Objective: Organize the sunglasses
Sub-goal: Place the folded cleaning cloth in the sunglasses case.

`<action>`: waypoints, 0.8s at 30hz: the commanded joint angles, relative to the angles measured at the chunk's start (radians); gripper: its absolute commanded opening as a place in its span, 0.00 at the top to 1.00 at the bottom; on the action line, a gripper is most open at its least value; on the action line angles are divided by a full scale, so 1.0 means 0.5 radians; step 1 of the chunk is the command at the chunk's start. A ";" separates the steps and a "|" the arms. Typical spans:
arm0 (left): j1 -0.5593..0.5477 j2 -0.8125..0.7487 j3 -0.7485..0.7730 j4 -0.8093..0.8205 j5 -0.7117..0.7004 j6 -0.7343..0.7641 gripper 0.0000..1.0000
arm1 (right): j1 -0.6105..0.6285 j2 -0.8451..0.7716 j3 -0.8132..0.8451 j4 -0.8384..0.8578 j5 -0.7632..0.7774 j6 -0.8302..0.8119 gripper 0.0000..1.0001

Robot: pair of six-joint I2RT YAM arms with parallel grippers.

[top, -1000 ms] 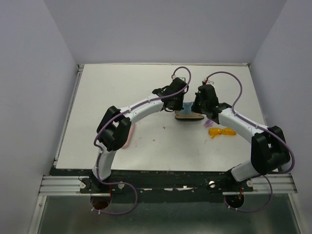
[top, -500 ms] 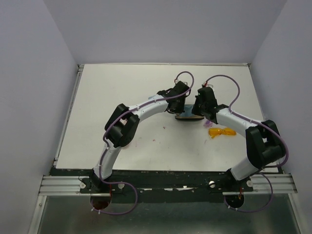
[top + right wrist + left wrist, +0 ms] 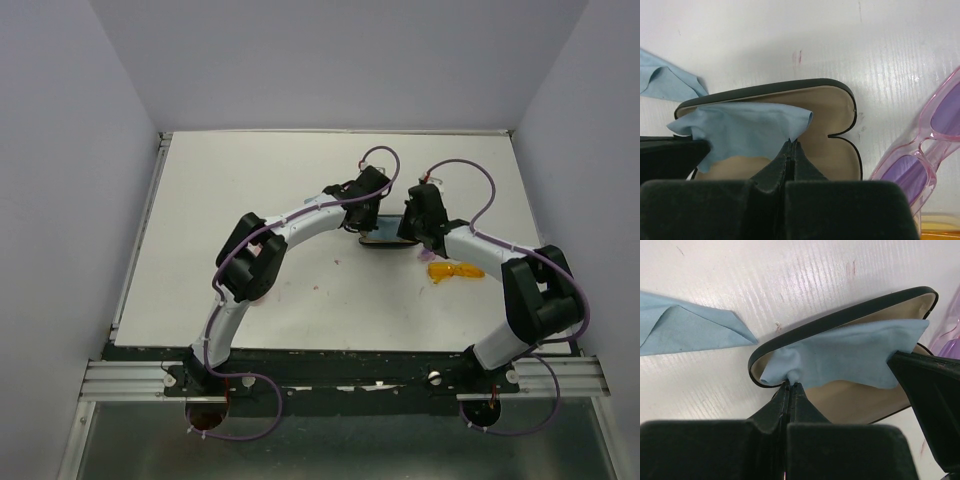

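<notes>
An open black case (image 3: 386, 241) with a tan lining (image 3: 837, 117) lies mid-table. A light blue cloth (image 3: 850, 354) is stretched over its inside. My left gripper (image 3: 790, 383) is shut on the cloth's one corner, and my right gripper (image 3: 792, 142) is shut on the opposite corner of the cloth (image 3: 740, 127). The pale pink-purple sunglasses (image 3: 932, 150) lie on the table just right of the case, also showing in the left wrist view (image 3: 952, 337). The orange sunglasses (image 3: 455, 271) lie to the right of the case, by the right arm.
A second light blue cloth (image 3: 685, 330) lies loose on the table beyond the case, also in the right wrist view (image 3: 665, 82). The white table (image 3: 250, 190) has grey walls on three sides.
Both grippers have come lower over the open case with the cloth between them. The left arm's elbow has swung right. The orange sunglasses have not moved.
</notes>
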 commanded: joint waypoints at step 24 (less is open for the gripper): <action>-0.035 -0.269 -0.182 0.108 -0.153 0.110 1.00 | -0.045 -0.264 -0.144 0.172 0.054 0.021 0.99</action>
